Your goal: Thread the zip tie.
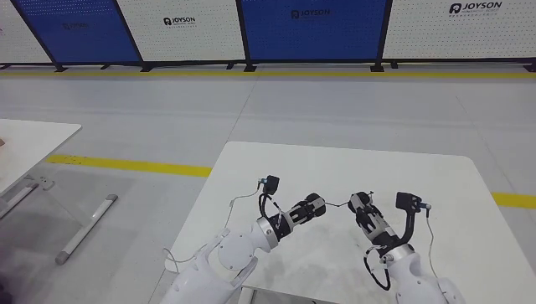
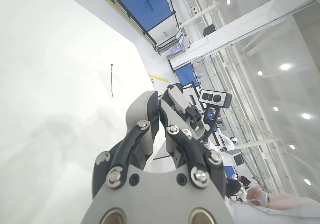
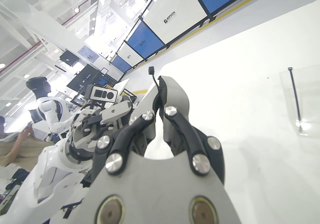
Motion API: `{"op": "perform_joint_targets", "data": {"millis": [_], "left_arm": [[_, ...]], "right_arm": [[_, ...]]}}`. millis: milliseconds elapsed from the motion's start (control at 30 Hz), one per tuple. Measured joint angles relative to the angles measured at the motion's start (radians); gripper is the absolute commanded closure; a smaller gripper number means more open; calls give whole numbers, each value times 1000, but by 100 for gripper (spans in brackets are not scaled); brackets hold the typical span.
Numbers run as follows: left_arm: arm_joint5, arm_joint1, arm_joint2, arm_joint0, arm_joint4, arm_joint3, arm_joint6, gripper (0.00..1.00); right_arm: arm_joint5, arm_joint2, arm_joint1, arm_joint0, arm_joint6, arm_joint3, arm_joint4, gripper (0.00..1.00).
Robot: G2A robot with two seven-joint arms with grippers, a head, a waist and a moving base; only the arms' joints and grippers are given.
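The right pincer is clenched on the black zip tie, whose tail pokes out past its tips toward the left pincer. Both pincers hang above the middle of the white surface. The left pincer's pads are pressed together, and whether they grip anything cannot be told. A second zip tie lies flat on a clear sheet, well apart from both.
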Motion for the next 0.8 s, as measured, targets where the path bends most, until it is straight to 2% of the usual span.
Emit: {"op": "perform_joint_targets", "data": {"millis": [800], "left_arm": [[0, 0, 0, 0, 0, 0, 0, 100]], "right_arm": [[-3, -18, -7, 4, 16, 14, 53, 100]]}}
